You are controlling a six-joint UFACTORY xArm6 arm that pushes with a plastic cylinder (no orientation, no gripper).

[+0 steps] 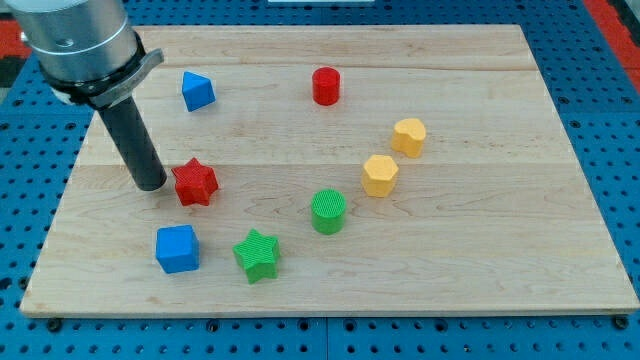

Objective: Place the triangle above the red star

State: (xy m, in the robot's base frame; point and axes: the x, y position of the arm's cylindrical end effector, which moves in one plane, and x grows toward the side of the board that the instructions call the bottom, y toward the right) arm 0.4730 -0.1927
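Note:
The blue triangle block (197, 90) lies near the board's top left. The red star (195, 182) lies below it, left of the board's middle. My tip (152, 184) rests on the board just left of the red star, close to it or touching it. The triangle sits well above my tip and slightly to its right.
A red cylinder (326, 86) lies at the top centre. A yellow heart-like block (408, 136) and a yellow hexagon (379, 175) lie at the right. A green cylinder (328, 211), a green star (258, 255) and a blue cube (177, 248) lie lower down on the wooden board (500, 270).

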